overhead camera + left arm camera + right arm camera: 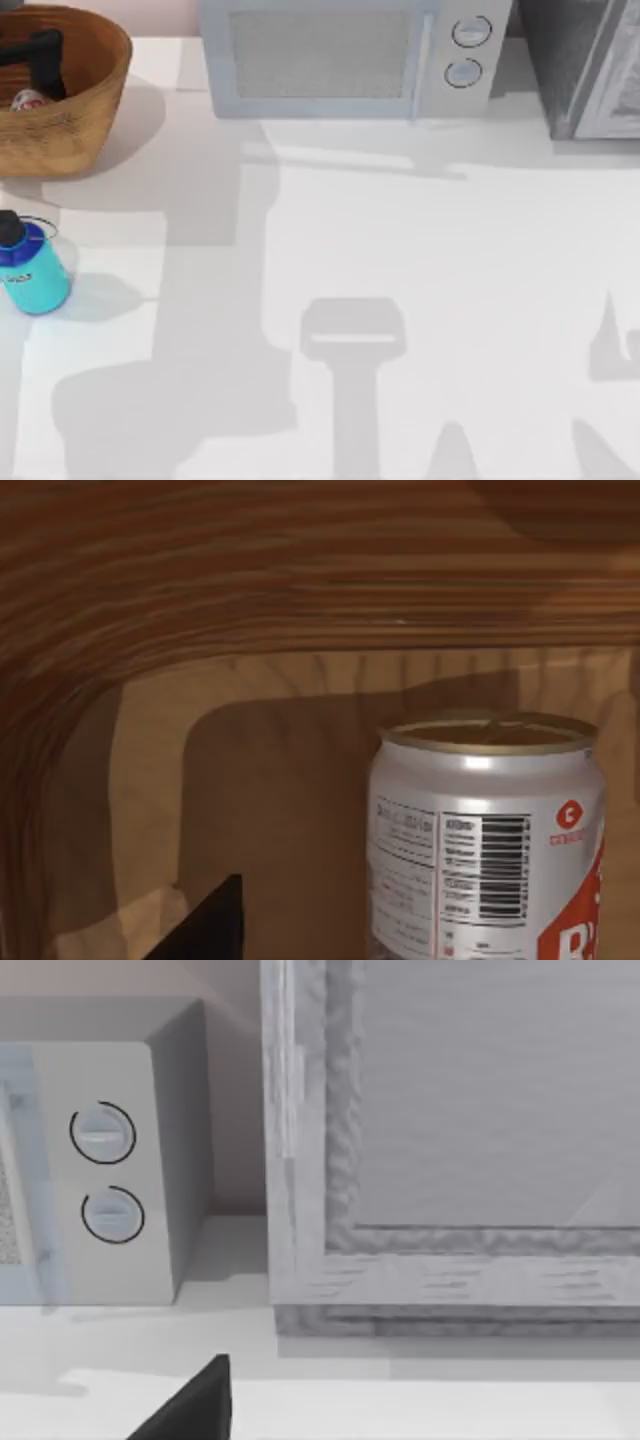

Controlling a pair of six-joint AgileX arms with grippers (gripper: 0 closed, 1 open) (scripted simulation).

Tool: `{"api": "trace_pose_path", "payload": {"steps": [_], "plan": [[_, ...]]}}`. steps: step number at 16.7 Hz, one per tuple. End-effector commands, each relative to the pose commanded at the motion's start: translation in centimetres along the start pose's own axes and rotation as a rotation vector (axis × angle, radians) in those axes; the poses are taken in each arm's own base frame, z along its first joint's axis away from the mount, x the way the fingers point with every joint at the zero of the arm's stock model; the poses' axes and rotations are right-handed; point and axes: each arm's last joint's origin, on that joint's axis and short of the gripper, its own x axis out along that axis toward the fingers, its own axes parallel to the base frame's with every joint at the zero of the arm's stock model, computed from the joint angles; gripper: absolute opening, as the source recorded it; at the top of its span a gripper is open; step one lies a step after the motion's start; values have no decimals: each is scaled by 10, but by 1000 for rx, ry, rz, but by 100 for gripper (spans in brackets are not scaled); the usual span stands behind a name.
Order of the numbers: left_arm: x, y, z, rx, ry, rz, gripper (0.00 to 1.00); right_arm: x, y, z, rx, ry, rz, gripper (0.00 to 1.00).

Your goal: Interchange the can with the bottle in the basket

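Note:
The wooden basket [95, 95] stands at the table's back left corner. Inside it the white can [27, 99] with red markings stands upright on the basket floor [290, 780]; the left wrist view shows the can [490, 840] close up, with its gold top level. My left gripper [42, 58] hangs inside the basket, just above and behind the can. The teal bottle [32, 272] with a blue band and black cap stands on the table in front of the basket, near the left edge. My right gripper [195, 1410] is parked facing the back right.
A microwave [340, 55] sits along the back edge, its two knobs [105, 1170] on its right side. A grey cabinet [590, 60] fills the back right corner. The basket wall [300, 580] rises close around the can.

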Motion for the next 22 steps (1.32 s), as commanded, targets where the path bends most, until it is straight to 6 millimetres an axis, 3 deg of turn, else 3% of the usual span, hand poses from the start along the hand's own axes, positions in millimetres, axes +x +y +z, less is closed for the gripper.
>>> {"api": "trace_pose_path", "payload": {"steps": [7,20,22], "plan": [[10,0,-1,0,0,0,100,0,0,0,0,0,0,100],[10,0,-1,0,0,0,2,0,0,0,0,0,0,100],[10,0,-1,0,0,0,0,0,0,0,0,0,0,100]]}}
